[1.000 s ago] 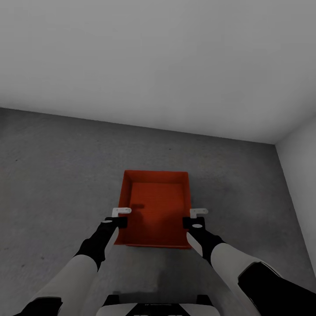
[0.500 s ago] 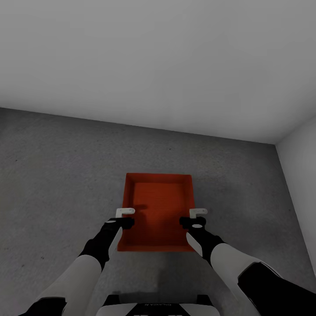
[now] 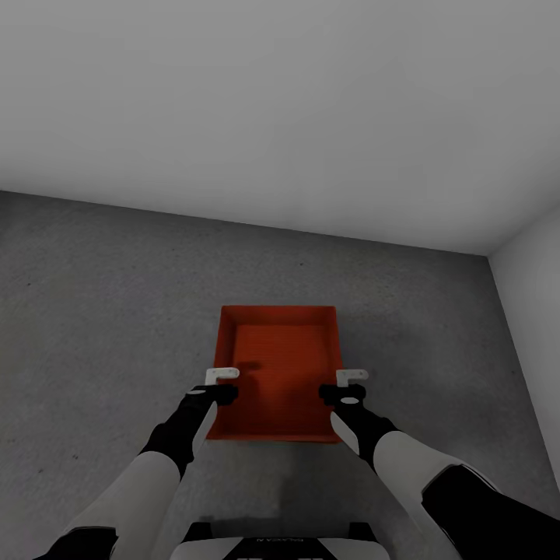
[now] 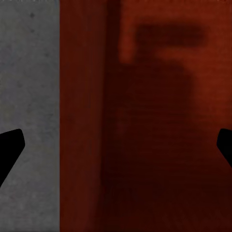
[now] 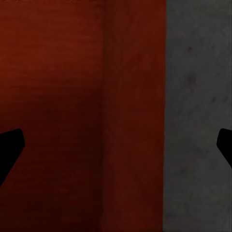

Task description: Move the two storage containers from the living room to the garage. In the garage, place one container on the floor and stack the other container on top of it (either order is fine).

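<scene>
While the orange bin [image 3: 280,373] sits on the grey floor [image 3: 101,311], the left gripper [image 4: 116,145] and right gripper [image 5: 116,145] hang open over its side walls; next fetch the second bin

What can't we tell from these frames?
- Head view: whether the storage container is one bin or two nested; the top-down angle hides any lower one.
- Left wrist view: fingers cut by the edges, so rim contact is unclear.
- Right wrist view: same for the fingers.

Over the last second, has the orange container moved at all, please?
Yes. The orange container squared up and shifted slightly rightward and toward the robot, judged against the unchanged wall-floor edge.
</scene>
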### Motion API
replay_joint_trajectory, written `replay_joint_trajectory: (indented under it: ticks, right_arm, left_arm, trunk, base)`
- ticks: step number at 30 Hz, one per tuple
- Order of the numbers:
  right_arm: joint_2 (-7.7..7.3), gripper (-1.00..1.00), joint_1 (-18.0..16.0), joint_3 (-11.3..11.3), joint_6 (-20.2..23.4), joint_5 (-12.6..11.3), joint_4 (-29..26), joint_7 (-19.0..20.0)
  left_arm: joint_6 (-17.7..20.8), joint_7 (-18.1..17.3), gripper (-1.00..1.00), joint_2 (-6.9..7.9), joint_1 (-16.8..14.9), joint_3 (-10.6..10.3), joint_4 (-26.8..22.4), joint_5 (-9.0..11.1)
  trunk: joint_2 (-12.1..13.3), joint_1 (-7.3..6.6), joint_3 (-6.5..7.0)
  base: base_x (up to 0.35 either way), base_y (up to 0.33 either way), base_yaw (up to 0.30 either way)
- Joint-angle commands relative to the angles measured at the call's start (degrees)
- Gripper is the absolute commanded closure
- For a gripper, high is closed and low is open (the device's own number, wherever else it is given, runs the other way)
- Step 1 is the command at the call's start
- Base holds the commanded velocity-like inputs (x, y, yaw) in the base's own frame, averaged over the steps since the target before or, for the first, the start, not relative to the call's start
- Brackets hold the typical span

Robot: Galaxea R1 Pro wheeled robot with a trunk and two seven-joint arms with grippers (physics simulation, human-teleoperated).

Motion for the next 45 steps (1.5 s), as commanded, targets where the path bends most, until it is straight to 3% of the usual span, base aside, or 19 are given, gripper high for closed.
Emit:
replay_joint_trajectory:
  ticks: [1,7,20,45]
  right_arm:
    - [-0.02,-1.00,-0.03,0.49,0.04,-0.48,-0.03,-0.31]
    - [-0.18,-1.00,-0.03,0.48,0.02,-0.47,-0.03,-0.32]
    - [-0.12,-1.00,-0.03,0.49,-0.02,-0.55,-0.03,-0.39]
    - [-0.11,-1.00,-0.03,0.47,-0.03,-0.56,0.02,-0.58]
  left_arm:
    - [0.31,-0.05,-1.00,-0.07,-0.01,0.27,-0.11,-0.32]
    - [0.31,-0.05,-1.00,-0.15,-0.01,0.27,-0.10,-0.32]
    - [0.31,-0.05,-1.00,-0.06,-0.01,0.27,-0.10,1.82]
    - [0.31,-0.05,-1.00,-0.08,-0.01,0.27,0.00,1.88]
  trunk:
    - [-0.02,0.00,-0.03]
    - [-0.02,0.00,-0.03]
    - [5.20,-2.86,2.31]
    - [15.22,-8.35,6.79]
  base:
    - [0.000,0.000,0.000]
    - [0.000,0.000,0.000]
    - [0.000,0.000,0.000]
    - [0.000,0.000,0.000]
